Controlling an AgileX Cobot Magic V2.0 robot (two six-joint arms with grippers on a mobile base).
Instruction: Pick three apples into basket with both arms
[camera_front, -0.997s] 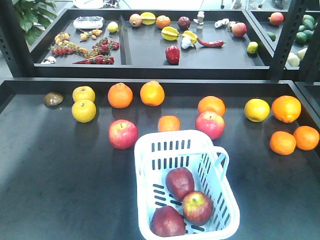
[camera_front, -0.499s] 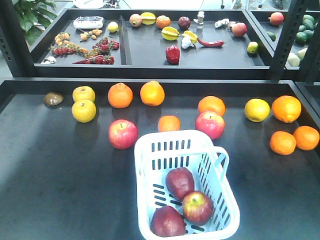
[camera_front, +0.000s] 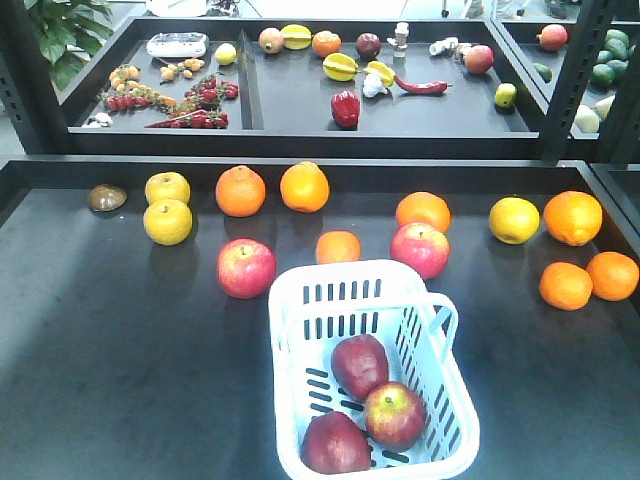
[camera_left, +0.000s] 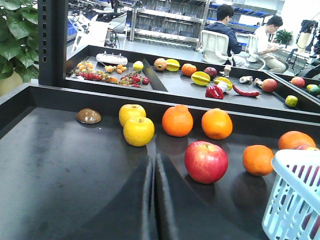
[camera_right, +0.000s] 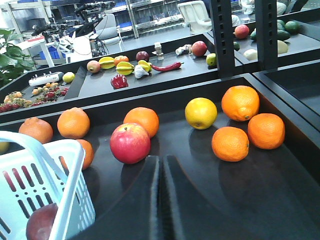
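Observation:
The pale basket (camera_front: 350, 285) stands at the front middle of the table. In it lie three apples: a dark maroon one (camera_front: 359, 364), another dark maroon one (camera_front: 335, 443), and a red one with a yellow-green blush (camera_front: 395, 414). The basket's edge shows in the left wrist view (camera_left: 295, 200) and in the right wrist view (camera_right: 47, 185). My left gripper (camera_left: 153, 165) is shut and empty, left of the basket. My right gripper (camera_right: 161, 167) is shut and empty, right of the basket. Neither arm shows in the front view.
Two lighter pinkish-red apples (camera_front: 246, 267) (camera_front: 420, 249) lie behind the basket, with several oranges (camera_front: 338, 247) and yellow fruits (camera_front: 167, 221) across the table. A raised shelf (camera_front: 300, 130) with mixed produce runs behind. Black uprights (camera_front: 575, 70) stand at the back right.

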